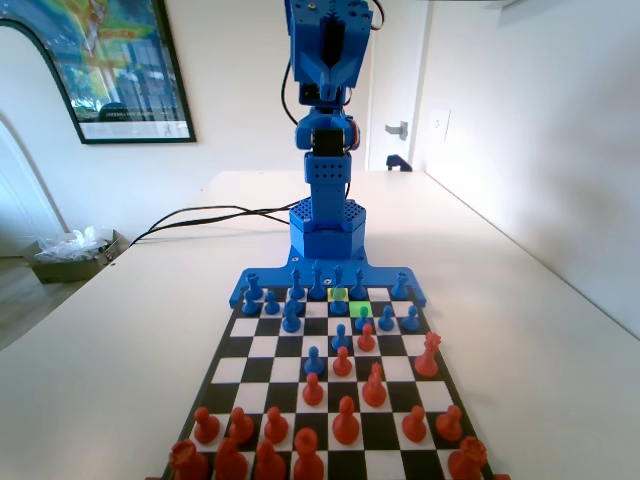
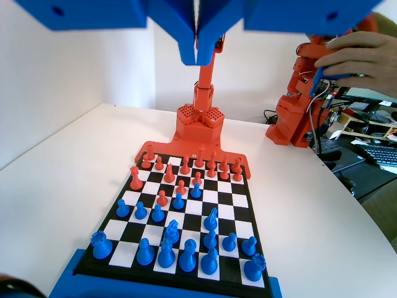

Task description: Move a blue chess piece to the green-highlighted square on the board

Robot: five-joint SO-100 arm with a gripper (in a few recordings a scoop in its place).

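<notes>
The black-and-white board (image 1: pixel 262 346) lies in front of the blue arm (image 1: pixel 326 60), which stands raised behind its far end. Blue pieces (image 1: pixel 291 318) fill the far rows and orange-red pieces (image 1: pixel 346 422) the near rows. A green-highlighted square (image 1: pixel 362 311) shows in the second far row, with a blue pawn (image 1: pixel 363 321) just in front of it. A yellow-green square (image 1: pixel 338 295) lies just behind it to the left. In the wrist view my gripper (image 2: pixel 197 59) hangs shut and empty high above the board (image 2: pixel 239 200), with the blue pieces (image 2: pixel 166 254) in the rows nearest the bottom edge.
Blue and red pawns (image 1: pixel 342 362) meet mid-board. The arm's blue base plate (image 1: pixel 330 275) borders the board's far edge. Black cables (image 1: pixel 200 215) run across the table at the back left. A bin with plastic (image 1: pixel 70 250) sits on the floor at the left.
</notes>
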